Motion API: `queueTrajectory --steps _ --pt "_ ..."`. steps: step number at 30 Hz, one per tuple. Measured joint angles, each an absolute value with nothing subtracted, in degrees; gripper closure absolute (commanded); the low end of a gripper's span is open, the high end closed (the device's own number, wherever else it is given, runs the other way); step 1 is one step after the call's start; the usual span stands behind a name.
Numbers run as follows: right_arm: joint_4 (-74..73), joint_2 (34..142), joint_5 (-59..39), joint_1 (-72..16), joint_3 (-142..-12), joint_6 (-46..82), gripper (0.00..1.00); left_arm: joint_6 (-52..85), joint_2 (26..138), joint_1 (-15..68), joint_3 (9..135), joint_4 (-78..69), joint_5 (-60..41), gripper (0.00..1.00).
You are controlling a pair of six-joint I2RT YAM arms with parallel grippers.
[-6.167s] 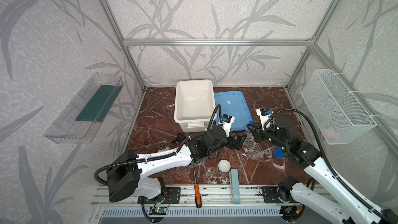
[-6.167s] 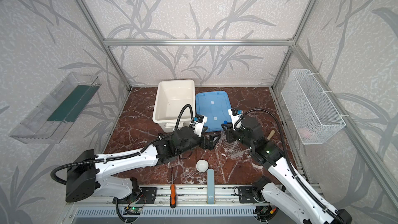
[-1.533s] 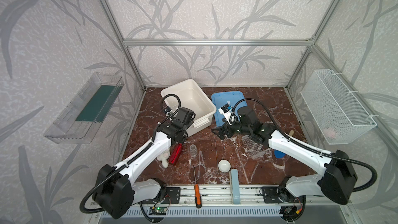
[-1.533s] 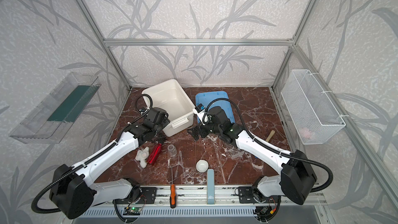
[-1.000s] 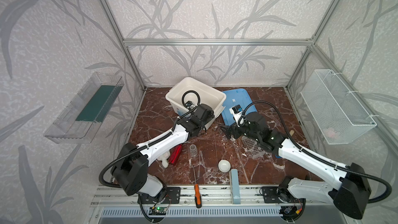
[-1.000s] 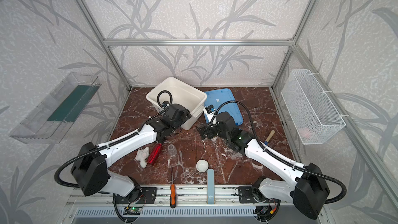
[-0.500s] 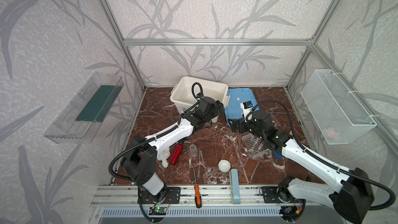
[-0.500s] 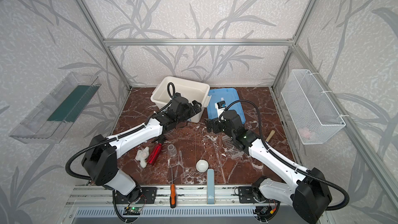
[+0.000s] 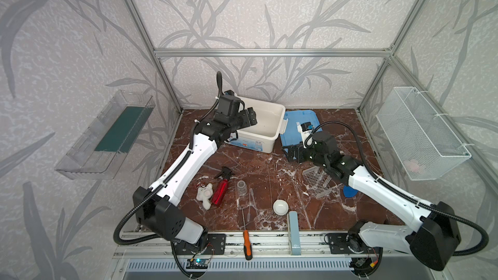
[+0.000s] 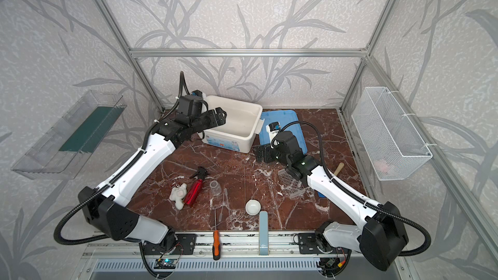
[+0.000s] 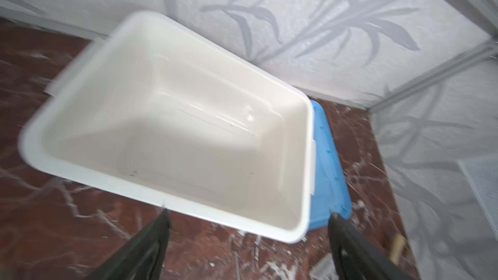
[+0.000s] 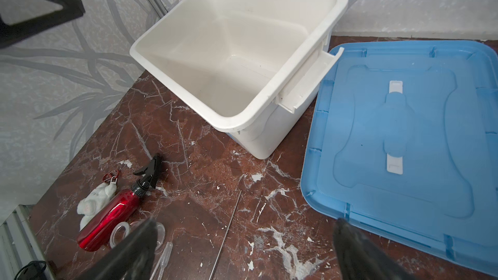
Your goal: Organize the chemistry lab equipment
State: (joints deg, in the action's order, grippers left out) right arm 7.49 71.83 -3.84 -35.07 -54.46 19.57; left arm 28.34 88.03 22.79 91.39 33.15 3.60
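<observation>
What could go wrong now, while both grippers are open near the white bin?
The tube rack sits just below the right arm, so a low swing could hit it. The glass jar stands close beside the red spray bottle; wide jaws might bump the bottle and tip the jar.

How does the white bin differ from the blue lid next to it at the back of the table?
The white bin is a deep open box, empty inside; the blue lid is a flat panel lying on the table. The bin is plain white inside, while the lid has a handle strip with white ends across its middle. Both sit side by side at the back, ungripped.
</observation>
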Motion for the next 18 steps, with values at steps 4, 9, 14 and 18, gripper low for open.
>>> queueTrajectory --steps 4,9,14,18 --pt "10.72 75.33 -4.54 -35.0 -59.27 19.51 0.01 22.28 93.67 18.13 96.49 35.97 7.29 0.08" --pt "12.8 78.87 -5.28 -34.85 -63.07 19.94 0.01 18.72 104.51 9.54 101.16 36.4 8.05 0.09" --pt "14.06 79.15 -6.55 -34.85 -63.07 20.18 0.01 17.39 113.21 5.19 106.83 39.81 9.76 0.12" --pt "14.48 79.15 -6.96 -34.85 -63.07 20.4 0.01 16.62 114.5 5.8 108.14 42.39 11.64 0.31"
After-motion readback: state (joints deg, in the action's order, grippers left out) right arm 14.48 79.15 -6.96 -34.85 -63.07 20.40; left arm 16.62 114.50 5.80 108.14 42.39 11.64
